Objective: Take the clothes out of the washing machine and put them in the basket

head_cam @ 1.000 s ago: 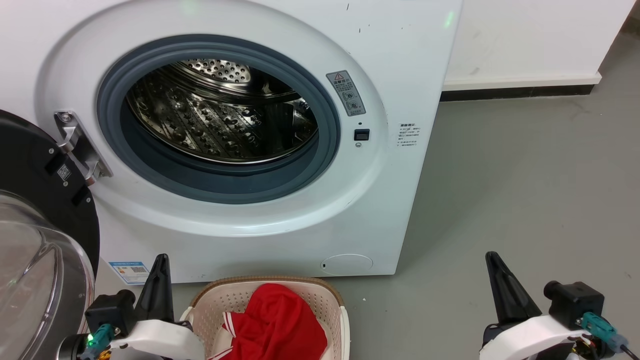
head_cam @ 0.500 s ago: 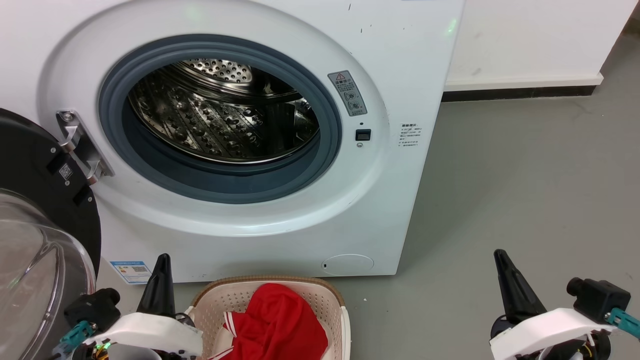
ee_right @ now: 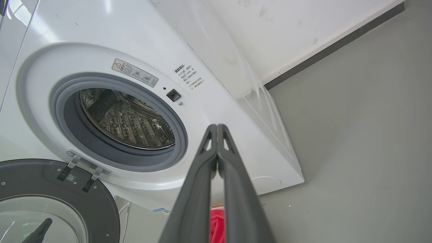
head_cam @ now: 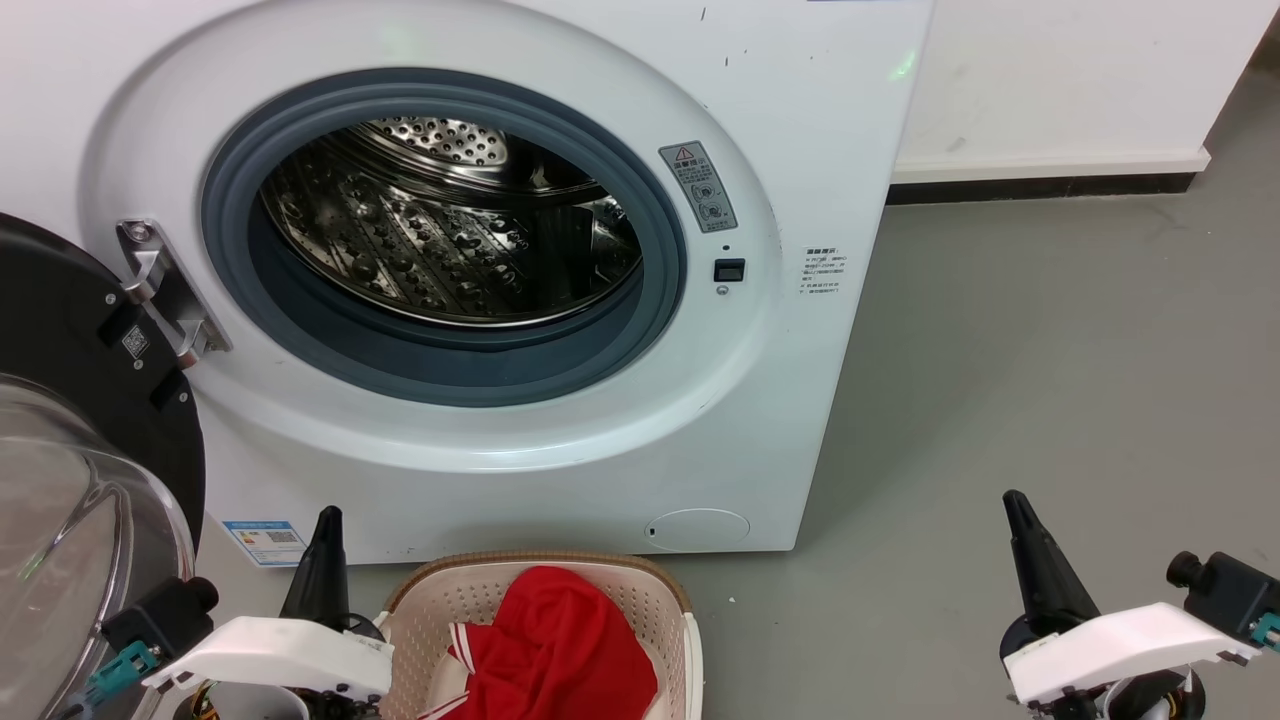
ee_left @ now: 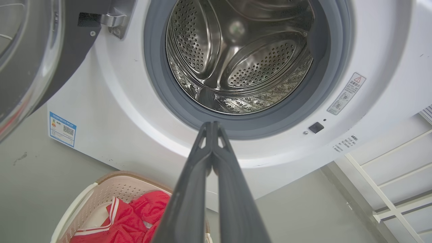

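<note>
The white washing machine (head_cam: 820, 120) stands with its door swung open to the left and a bare steel drum (head_cam: 440, 230) behind the grey porthole. Red clothes (head_cam: 560, 650) with white striped trim lie in the cream basket (head_cam: 672, 600) on the floor just in front of the machine. My left gripper (head_cam: 328, 520) is shut and holds nothing, pointing up just left of the basket. My right gripper (head_cam: 1015, 502) is shut and holds nothing, over the grey floor well to the right. In the left wrist view the left gripper (ee_left: 211, 125) points at the porthole rim, with the clothes (ee_left: 135, 216) below; in the right wrist view the right gripper (ee_right: 216, 126) points at the machine's front.
The open door (head_cam: 70, 330) with its black frame and glass bowl (head_cam: 60, 540) fills the left side beside my left arm. Grey floor (head_cam: 1050, 350) stretches to the right of the machine up to a white wall with a dark skirting (head_cam: 1040, 185).
Both wrists have turned nearly in place; the arms have barely moved. The clothes and basket have not moved. The camera shifted slightly.
</note>
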You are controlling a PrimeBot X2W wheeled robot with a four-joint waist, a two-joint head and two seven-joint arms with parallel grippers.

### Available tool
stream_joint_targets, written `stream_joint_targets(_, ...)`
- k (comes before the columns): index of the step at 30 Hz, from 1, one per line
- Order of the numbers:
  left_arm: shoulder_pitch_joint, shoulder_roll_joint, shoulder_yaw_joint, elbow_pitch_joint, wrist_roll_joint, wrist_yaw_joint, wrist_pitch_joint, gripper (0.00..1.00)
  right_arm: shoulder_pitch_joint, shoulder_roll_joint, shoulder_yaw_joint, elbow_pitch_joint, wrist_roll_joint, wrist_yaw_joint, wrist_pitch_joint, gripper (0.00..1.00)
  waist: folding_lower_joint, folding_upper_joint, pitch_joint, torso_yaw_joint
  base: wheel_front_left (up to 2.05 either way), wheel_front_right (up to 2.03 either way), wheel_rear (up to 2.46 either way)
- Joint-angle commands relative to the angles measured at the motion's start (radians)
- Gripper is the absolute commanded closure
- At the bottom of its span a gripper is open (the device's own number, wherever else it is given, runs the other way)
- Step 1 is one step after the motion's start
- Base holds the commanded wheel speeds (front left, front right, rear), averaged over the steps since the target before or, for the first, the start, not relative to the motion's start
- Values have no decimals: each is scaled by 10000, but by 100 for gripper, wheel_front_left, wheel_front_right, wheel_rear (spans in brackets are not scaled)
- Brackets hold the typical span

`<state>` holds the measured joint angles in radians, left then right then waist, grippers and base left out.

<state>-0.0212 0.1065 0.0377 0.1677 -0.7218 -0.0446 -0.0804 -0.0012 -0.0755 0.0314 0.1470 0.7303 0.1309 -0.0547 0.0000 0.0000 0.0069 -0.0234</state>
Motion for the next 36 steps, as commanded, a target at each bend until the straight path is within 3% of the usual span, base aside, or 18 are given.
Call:
stream_joint_targets(1,-273,-25,79,-63,-439,-87,104,100,-342,-81,-57,-51,498,0,44,100,0,0,-1,6,0,0,0)
stream_joint_targets(36,-604,-292,428,339,-4518,-479,1009,100,-717,-125,-464,423,4737,-1,623,100,0,0,-15,94,0,0,0)
